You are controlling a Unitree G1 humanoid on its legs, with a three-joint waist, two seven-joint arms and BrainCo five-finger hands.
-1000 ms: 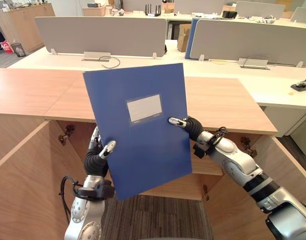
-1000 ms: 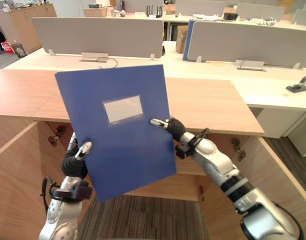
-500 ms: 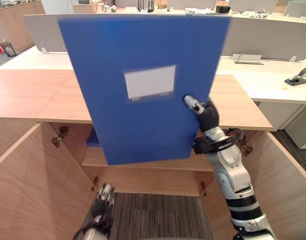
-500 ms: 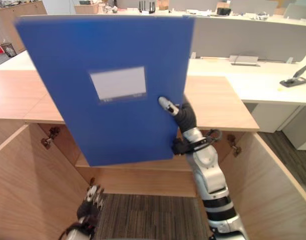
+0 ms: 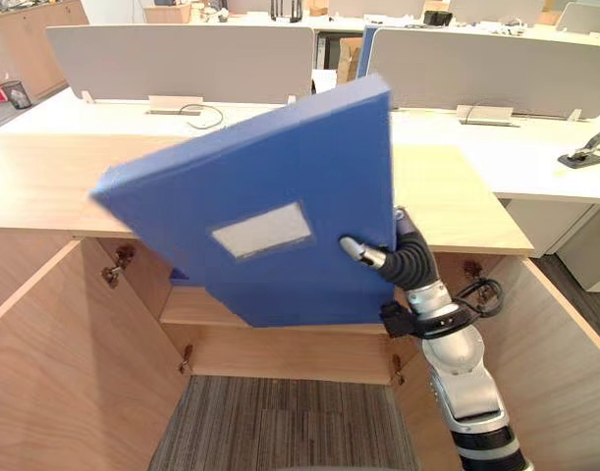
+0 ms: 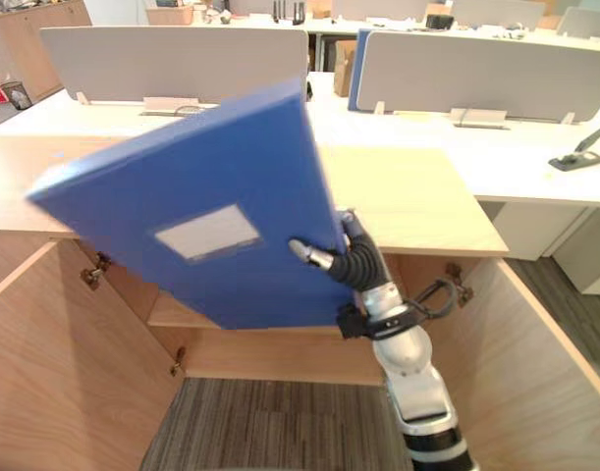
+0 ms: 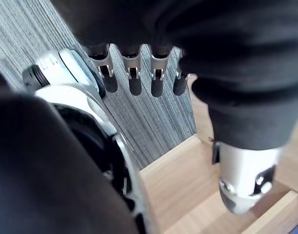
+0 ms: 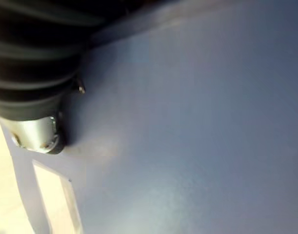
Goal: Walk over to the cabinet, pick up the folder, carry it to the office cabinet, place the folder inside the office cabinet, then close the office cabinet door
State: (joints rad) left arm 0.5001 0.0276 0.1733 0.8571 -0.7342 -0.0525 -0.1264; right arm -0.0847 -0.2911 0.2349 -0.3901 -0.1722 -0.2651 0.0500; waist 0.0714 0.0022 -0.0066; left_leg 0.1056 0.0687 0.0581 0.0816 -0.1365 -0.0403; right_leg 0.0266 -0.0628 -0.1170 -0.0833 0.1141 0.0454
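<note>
1. The left hand (image 7: 132, 74) hangs low over the carpet (image 5: 280, 432), its fingers straight, holding nothing.
2. The cabinet's doors (image 5: 54, 363) stand open on either side.
3. The right hand (image 5: 409, 260) pinches the folder (image 5: 280, 186) at its right edge, with the thumb on the front cover and the fingers behind.
4. The folder is in the air, tilted, label towards the camera. It is in front of the cabinet top (image 5: 44, 186) and above the shelf (image 5: 196, 309).
5. Beyond the top lies a desk (image 5: 516, 157) with grey dividers (image 5: 182, 59).
</note>
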